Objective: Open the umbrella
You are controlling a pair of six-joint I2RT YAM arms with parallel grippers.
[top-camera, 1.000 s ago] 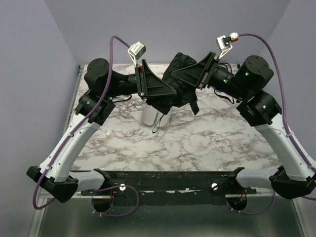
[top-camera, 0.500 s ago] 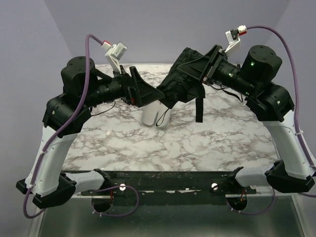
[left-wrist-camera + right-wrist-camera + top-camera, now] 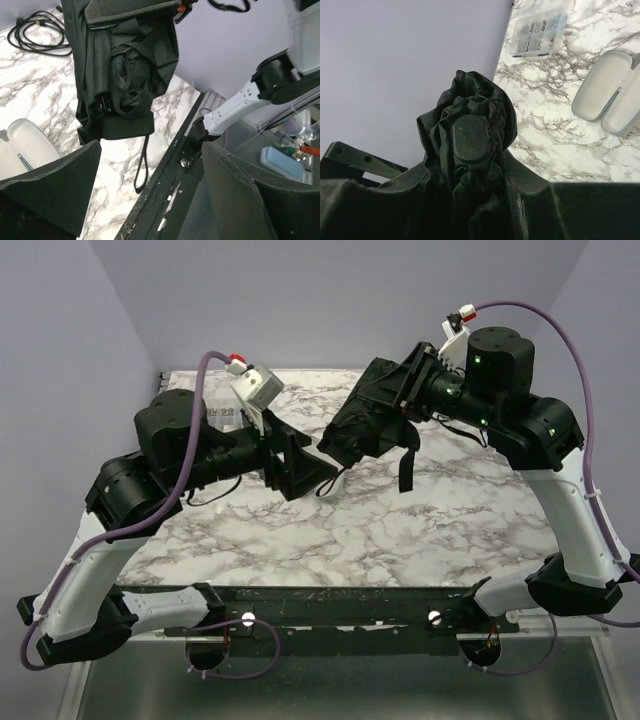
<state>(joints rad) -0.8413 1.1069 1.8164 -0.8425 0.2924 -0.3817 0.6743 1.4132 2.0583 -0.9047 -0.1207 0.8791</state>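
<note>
Withdrawn leftward, left gripper (image 3: 305, 468) stands spread and empty; right gripper (image 3: 397, 392) pinches the umbrella (image 3: 360, 430), judged light, limp-skinned, best taken by its rigid shaft.

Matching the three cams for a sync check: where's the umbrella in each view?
Top external: umbrella sits upper centre, just right of the middle.
Left wrist: upper left, hanging as a dark bundle.
Right wrist: bottom centre, end cap toward the lens.
Shared landmark: the marble table.

umbrella (image 3: 125, 70) bunched, aloft | left pincer (image 3: 150, 150) spread, empty | cable (image 3: 35, 30) coiled
</note>
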